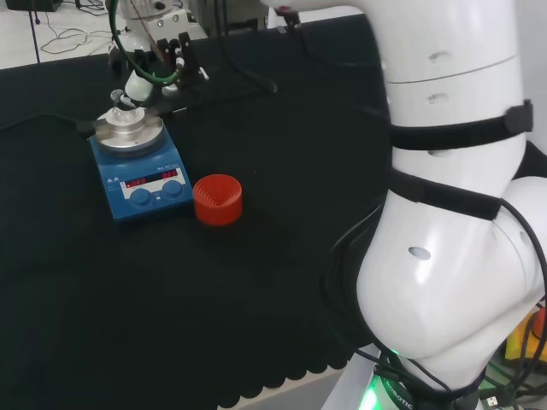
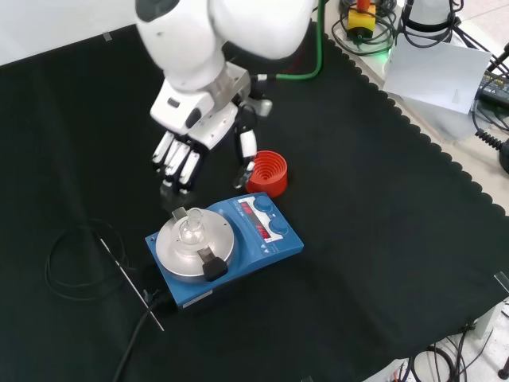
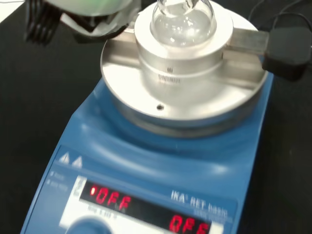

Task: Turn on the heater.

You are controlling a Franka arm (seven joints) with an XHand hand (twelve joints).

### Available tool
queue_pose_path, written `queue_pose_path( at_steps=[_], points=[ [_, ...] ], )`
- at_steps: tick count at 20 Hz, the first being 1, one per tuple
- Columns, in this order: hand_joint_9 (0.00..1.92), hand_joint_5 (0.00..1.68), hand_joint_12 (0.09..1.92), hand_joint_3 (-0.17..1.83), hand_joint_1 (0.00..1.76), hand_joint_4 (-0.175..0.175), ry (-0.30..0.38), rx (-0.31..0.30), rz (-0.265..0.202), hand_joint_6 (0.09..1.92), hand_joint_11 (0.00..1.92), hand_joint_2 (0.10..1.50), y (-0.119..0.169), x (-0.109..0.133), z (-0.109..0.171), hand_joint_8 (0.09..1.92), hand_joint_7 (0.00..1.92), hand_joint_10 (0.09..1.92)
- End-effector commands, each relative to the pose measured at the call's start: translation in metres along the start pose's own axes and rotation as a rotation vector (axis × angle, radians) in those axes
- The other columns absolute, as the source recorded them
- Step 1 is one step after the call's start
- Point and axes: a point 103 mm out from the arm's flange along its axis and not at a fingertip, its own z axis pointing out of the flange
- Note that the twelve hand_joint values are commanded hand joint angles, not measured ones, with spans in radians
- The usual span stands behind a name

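The heater (image 2: 238, 243) is a blue box with a round silver plate (image 2: 195, 243), a red lit display (image 2: 256, 219) and two blue knobs (image 2: 278, 227) on its front panel. A small clear flask (image 2: 189, 231) sits in a silver block on the plate. The hand (image 2: 195, 131) hangs above the cloth just beyond the heater in the front view, open, with its fingers (image 2: 175, 167) pointing down and touching nothing. In the head view the heater (image 1: 141, 184) stands at the left, with the hand (image 1: 138, 85) above and behind it. The wrist view looks closely at the plate (image 3: 185, 92) and the display (image 3: 146, 209).
A red ribbed ring stand (image 2: 268, 173) sits on the cloth beside the heater, close to the thumb (image 2: 246, 151). A black clamp piece (image 2: 211, 267) lies on the plate's edge. A black cable coil (image 2: 75, 259) and a thin rod (image 2: 127, 270) lie left of the heater.
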Motion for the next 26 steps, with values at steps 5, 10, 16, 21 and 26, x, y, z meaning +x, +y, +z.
queue_pose_path(
  at_steps=[5, 10, 16, 21, 26],
  points=[
    [0.40, 0.45, 1.39, 0.59, 0.84, -0.048, -0.020, -0.052, 0.064, 0.60, 0.21, 0.62, -0.090, 0.015, -0.008, 0.67, 0.12, 0.70],
    [0.50, 0.47, 1.38, 0.59, 0.85, -0.045, -0.031, -0.034, 0.061, 0.59, 0.25, 0.63, -0.114, 0.030, 0.005, 0.69, 0.23, 0.69],
    [0.96, 0.52, 1.30, 0.72, 1.01, -0.053, -0.030, 0.025, 0.050, 0.69, 0.50, 0.68, -0.128, 0.047, 0.033, 0.77, 0.72, 0.62],
    [1.24, 0.51, 1.18, 0.80, 1.11, -0.060, -0.014, 0.079, 0.047, 0.76, 0.79, 0.70, -0.135, 0.052, 0.055, 0.93, 1.09, 0.77],
    [1.41, 0.43, 0.97, 0.82, 1.20, -0.081, -0.027, 0.127, 0.032, 0.78, 1.11, 0.73, -0.140, 0.059, 0.076, 1.12, 1.28, 0.97]
  ],
)
